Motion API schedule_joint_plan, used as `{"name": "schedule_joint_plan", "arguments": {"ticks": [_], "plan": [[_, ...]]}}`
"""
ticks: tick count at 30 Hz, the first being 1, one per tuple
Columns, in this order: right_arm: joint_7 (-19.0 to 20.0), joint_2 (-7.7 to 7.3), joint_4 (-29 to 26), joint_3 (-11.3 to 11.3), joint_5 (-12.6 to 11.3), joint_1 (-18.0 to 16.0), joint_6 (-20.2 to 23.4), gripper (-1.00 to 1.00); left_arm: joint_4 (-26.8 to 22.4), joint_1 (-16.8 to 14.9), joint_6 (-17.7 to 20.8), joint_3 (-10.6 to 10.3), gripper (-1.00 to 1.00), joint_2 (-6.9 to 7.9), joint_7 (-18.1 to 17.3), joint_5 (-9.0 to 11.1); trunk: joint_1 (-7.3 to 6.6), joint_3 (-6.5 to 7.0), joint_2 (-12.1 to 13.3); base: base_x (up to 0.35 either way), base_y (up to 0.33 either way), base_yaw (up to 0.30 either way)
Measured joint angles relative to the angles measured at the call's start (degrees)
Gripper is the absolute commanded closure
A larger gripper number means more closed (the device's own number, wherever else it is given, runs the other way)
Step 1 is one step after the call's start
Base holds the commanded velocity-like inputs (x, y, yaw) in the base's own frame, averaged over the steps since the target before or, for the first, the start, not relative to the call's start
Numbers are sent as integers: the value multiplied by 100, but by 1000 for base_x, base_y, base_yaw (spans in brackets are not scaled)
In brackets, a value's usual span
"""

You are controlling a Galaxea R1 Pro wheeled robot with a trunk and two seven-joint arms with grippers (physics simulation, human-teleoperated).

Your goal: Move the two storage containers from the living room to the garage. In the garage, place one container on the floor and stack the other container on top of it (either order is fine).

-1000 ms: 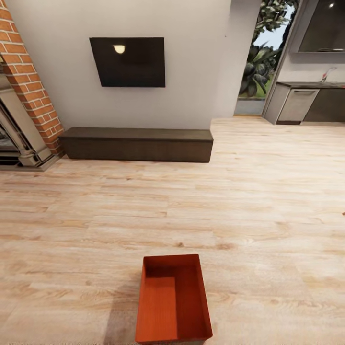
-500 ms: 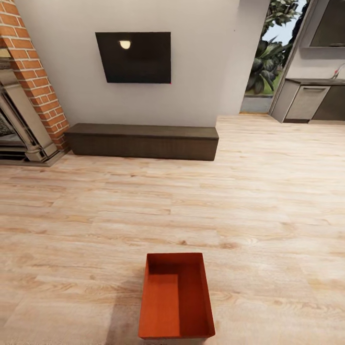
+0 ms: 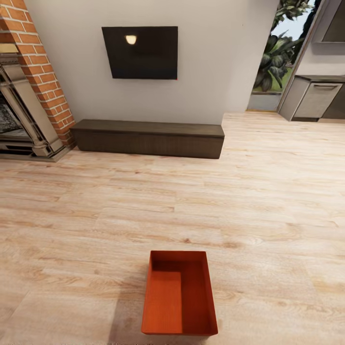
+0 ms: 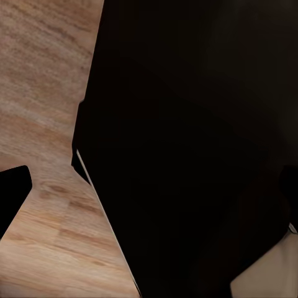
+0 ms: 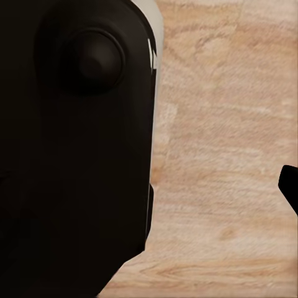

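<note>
- Head view, far left edge: a red brick fireplace [image 3: 45,91] rises from the upper left corner, with a pale ornate surround [image 3: 26,124] and a dark opening at its foot.
- Left of centre, along the white wall [image 3: 211,62]: a long low dark bench [image 3: 148,139] stands on the light wood-plank floor [image 3: 96,215], its left end near the brick.
- Above the bench, upper centre: a dark flat screen [image 3: 141,52] hangs on the wall, with a small bright reflection near its top.
- Lower centre of the frame: one orange-red storage container [image 3: 179,293] sits upright on the planks, open side up, long axis running away from the camera, well apart from the bench. Its inside holds nothing visible; a soft shadow falls on the floor to its left.
- Upper right: a doorway shows green foliage [image 3: 278,52], and beside it grey kitchen cabinets [image 3: 316,98] under a dark counter.
- Left wrist view: a large black robot body part [image 4: 192,143] covers most of the frame, with wood planks behind it at the left; a dark tip [image 4: 12,192] juts in at the left edge. Whether the left jaws are apart or together cannot be told.
- Right wrist view: a black rounded housing [image 5: 81,124] with a knob-like bulge covers the left half, planks beyond it; a dark tip [image 5: 290,186] shows at the right edge. The right jaws' state cannot be told either.
</note>
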Motion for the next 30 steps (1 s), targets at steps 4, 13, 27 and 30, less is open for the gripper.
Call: {"name": "schedule_joint_plan", "arguments": {"ticks": [4, 13, 27, 30], "plan": [[-1, 2, 0, 0, 0, 0, 0, -100, 1, 0, 1, 0, -100, 0, 0, 0, 0, -18, 0, 0, 0, 32], [-5, 3, 0, 0, 0, 0, -1, -100, 1, 0, -1, 0, -100, 1, 0, -7, 0, -36, 0, 0, 0, 4], [-1, -4, 0, 0, 0, 0, 0, -100, -115, -1, -7, -11, -100, 543, 84, -60, 0, -158, 0, 0, 0, 0], [-1, -2, 0, 0, 0, 0, 0, -100, -137, 0, -7, -15, -100, 711, 80, -49, 0, -186, 0, 0, 0, 0]]}}
